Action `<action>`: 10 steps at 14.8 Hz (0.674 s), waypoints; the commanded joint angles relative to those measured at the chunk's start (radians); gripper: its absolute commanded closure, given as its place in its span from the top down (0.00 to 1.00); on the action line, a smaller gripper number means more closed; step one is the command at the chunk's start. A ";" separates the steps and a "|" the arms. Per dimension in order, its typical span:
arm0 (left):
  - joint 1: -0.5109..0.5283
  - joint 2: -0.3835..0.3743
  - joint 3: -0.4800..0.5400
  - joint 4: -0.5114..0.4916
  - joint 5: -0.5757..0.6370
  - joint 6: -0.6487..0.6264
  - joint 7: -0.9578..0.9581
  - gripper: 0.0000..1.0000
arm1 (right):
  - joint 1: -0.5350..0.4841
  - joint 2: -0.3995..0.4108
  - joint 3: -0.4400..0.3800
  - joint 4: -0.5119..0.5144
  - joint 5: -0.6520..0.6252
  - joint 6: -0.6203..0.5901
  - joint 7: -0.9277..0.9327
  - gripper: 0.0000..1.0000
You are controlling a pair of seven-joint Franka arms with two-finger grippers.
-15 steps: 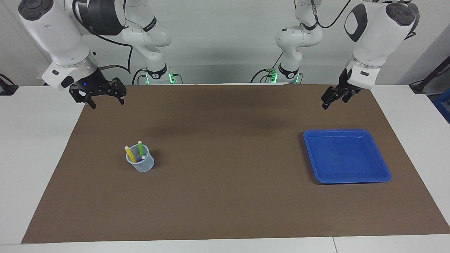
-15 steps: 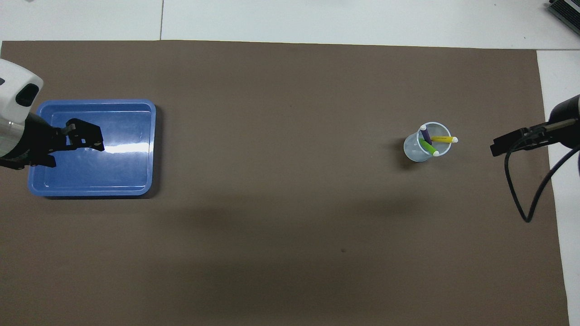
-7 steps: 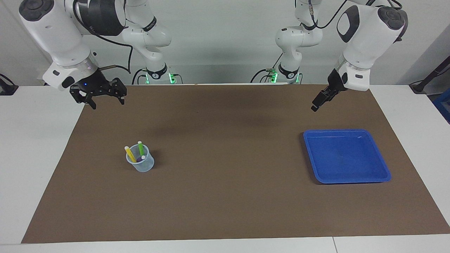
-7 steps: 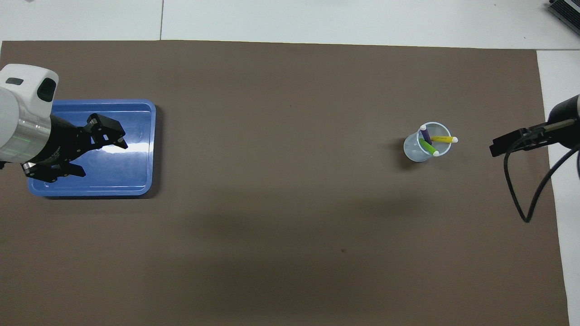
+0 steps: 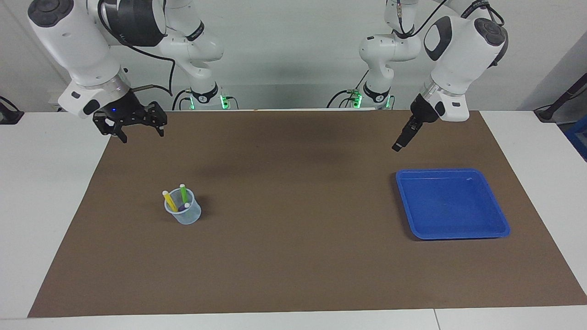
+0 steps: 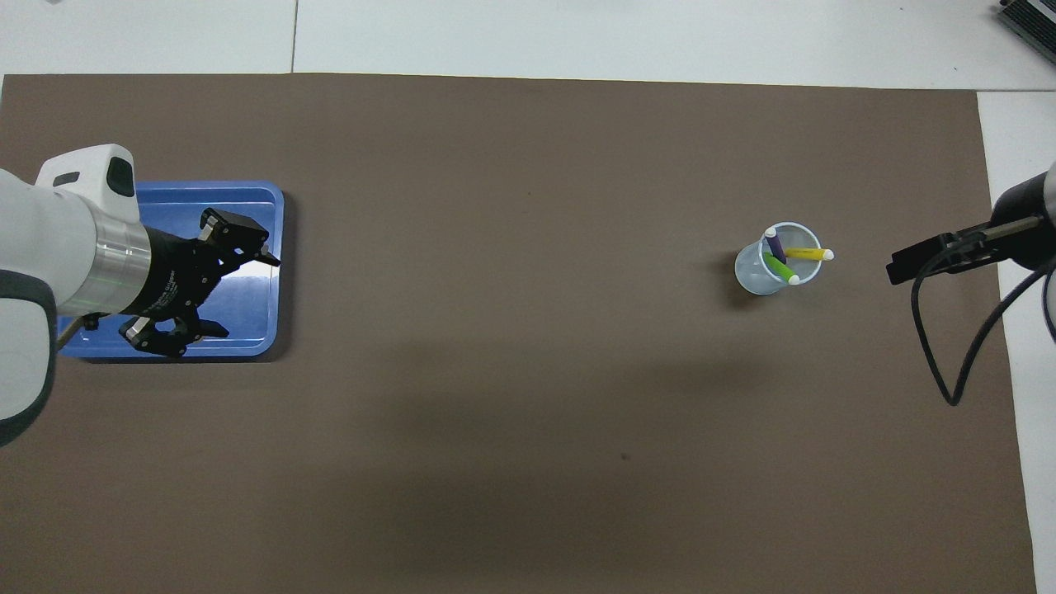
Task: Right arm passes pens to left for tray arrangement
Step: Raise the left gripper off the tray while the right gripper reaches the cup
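Three pens stand in a small clear cup point(image 5: 184, 214) on the brown mat toward the right arm's end: yellow point(image 5: 169, 200), green point(image 5: 183, 193), purple point(image 5: 183, 207). The overhead view shows the cup point(image 6: 752, 276) and the yellow pen point(image 6: 807, 253), green pen point(image 6: 780, 270) and purple pen point(image 6: 774, 245). My right gripper point(image 5: 142, 136), with its blue light, hangs open and empty over the mat's corner by its base; it also shows in the overhead view point(image 6: 895, 271). The blue tray point(image 5: 451, 204) is empty. My left gripper point(image 5: 398, 145) is open and empty in the air, over the tray's point(image 6: 247, 198) side in the overhead view point(image 6: 243, 293).
The brown mat point(image 5: 293, 256) covers most of the white table point(image 5: 46, 206). A black cable point(image 6: 949, 371) loops down from the right wrist over the mat's edge.
The left arm has swung toward the table's middle, carrying its gripper across the tray and turning it. The right gripper has barely shifted. Cup, pens and tray have not moved.
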 commanded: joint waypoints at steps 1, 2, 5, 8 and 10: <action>-0.014 -0.049 0.015 -0.069 -0.049 0.062 -0.092 1.00 | -0.026 -0.025 0.009 -0.038 -0.011 0.020 -0.009 1.00; -0.014 -0.049 0.015 -0.069 -0.058 0.073 -0.137 1.00 | -0.027 -0.026 0.009 -0.042 -0.011 0.020 -0.015 1.00; -0.027 -0.049 0.013 -0.078 -0.062 0.111 -0.221 1.00 | -0.018 -0.020 0.009 -0.096 -0.009 0.064 -0.020 1.00; -0.058 -0.049 0.013 -0.086 -0.063 0.156 -0.331 1.00 | -0.010 -0.006 0.009 -0.169 -0.009 0.188 -0.029 1.00; -0.070 -0.049 0.013 -0.088 -0.063 0.159 -0.405 1.00 | -0.009 0.043 0.009 -0.183 -0.009 0.260 -0.070 1.00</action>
